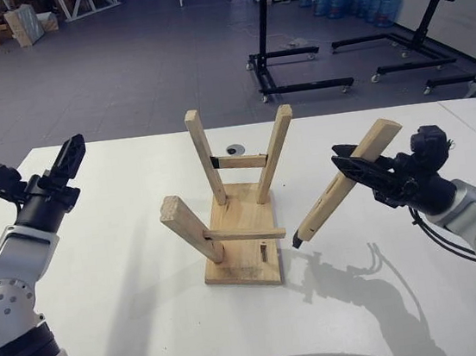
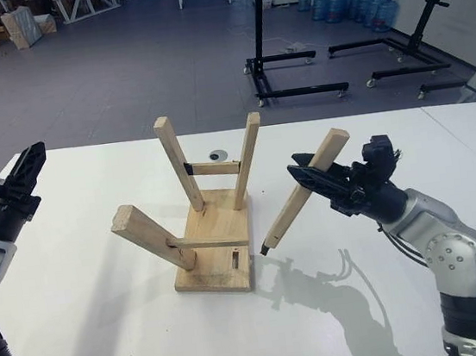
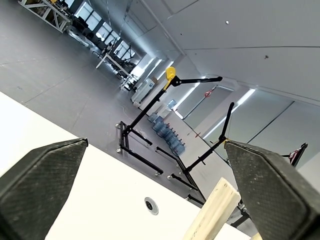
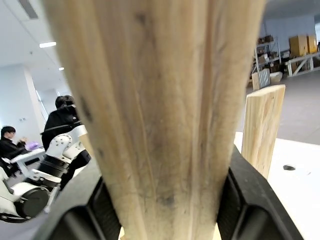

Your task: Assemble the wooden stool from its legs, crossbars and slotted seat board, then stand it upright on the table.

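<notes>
Hard to make out: the dark lower tip of the loose pale wooden leg (image 1: pixel 322 209) hangs in the air well above the white table (image 1: pixel 119 271), just off the near right corner of the flat pale wooden slotted seat board (image 1: pixel 246 212). Where the fitted legs enter the board is partly hidden by the legs themselves. In the right wrist view the loose pale wooden leg blocks most of the scene; black fingers (image 4: pixel 250 200) show on both sides of the wood, pressed against it. In the left wrist view a wooden leg top (image 3: pixel 215 210) is cut off by the frame edge; can't tell which leg.

Right gripper (image 1: pixel 350 167): clamped on the loose leg approx. at its upper half. Leg tilted, top end up & to the right, low end toward the board.

Left gripper (image 1: pixel 73 146): fingers (image 3: pixel 40 175) spread wide, nothing btw. them, touching nothing. It hangs over the table's left side, well apart from the stool parts.

Stool: seat board lies flat mid-table w/ legs pointing up. Two far legs, far left leg (image 1: pixel 205 156) & far right leg (image 1: pixel 274 152), joined by a short crossbar (image 1: pixel 240 161). Near-left leg (image 1: pixel 188 227) leans out to the left, w/ a second crossbar (image 1: pixel 245 233) running from it to the right over the board. Open slot (image 1: pixel 264 251) by the board's near right corner.
</notes>
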Controlling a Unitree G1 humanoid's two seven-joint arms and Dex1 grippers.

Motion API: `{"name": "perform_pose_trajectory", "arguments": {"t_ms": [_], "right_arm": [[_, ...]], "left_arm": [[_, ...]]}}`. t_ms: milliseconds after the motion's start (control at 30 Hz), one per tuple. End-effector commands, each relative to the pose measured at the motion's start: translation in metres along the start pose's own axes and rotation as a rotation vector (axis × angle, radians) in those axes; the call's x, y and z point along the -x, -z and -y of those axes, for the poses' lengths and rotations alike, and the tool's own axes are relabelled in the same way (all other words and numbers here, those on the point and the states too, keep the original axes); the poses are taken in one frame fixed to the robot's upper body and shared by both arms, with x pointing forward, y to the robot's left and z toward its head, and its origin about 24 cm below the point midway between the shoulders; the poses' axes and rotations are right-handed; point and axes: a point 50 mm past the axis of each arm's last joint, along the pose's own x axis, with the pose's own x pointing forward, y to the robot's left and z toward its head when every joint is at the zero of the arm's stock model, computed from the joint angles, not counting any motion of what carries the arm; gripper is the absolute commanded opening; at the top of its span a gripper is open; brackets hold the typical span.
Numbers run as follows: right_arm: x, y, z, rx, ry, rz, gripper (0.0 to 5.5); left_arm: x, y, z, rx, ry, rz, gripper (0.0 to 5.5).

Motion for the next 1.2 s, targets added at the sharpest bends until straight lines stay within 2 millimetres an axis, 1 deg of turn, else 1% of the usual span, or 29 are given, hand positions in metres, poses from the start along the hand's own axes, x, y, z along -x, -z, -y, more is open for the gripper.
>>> {"name": "perform_pose_trajectory", "arguments": {"t_ms": [33, 133, 200, 333, 467, 567, 733, 1000, 1100, 1200], "right_arm": [[-0.003, 0.017, -0.014, 0.170, -0.073, 0.014, 2.05], [-0.002, 0.029, -0.021, 0.219, -0.134, 0.031, 2.05], [0.003, 0.036, -0.019, 0.227, -0.149, 0.017, 2.05], [0.010, 0.040, -0.011, 0.214, -0.140, 0.036, 2.05], [0.002, 0.041, -0.014, 0.193, -0.166, 0.098, 2.05], [-0.004, 0.037, -0.017, 0.160, -0.180, 0.161, 2.05], [-0.002, 0.035, -0.022, 0.101, -0.216, 0.166, 2.05], [-0.003, 0.057, -0.028, 0.084, -0.226, 0.119, 2.05], [-0.005, 0.061, -0.029, 0.106, -0.220, 0.114, 2.05], [-0.009, 0.061, -0.028, 0.112, -0.208, 0.135, 2.05]], "left_arm": [[0.002, 0.004, -0.003, -0.026, -0.010, -0.022, 5.00], [0.004, 0.005, -0.006, -0.030, -0.016, -0.026, 5.00], [0.004, 0.007, -0.008, -0.031, -0.019, -0.029, 5.00], [0.002, 0.013, -0.008, -0.031, -0.015, -0.037, 5.00], [-0.001, 0.017, -0.005, -0.033, -0.002, -0.041, 5.00], [-0.002, 0.017, -0.003, -0.039, 0.006, -0.045, 5.00], [-0.003, 0.021, -0.001, -0.049, 0.016, -0.060, 5.00], [-0.004, 0.029, 0.004, -0.060, 0.030, -0.085, 5.00], [-0.003, 0.031, 0.005, -0.060, 0.033, -0.088, 5.00], [-0.004, 0.031, 0.006, -0.055, 0.034, -0.085, 5.00]]}}
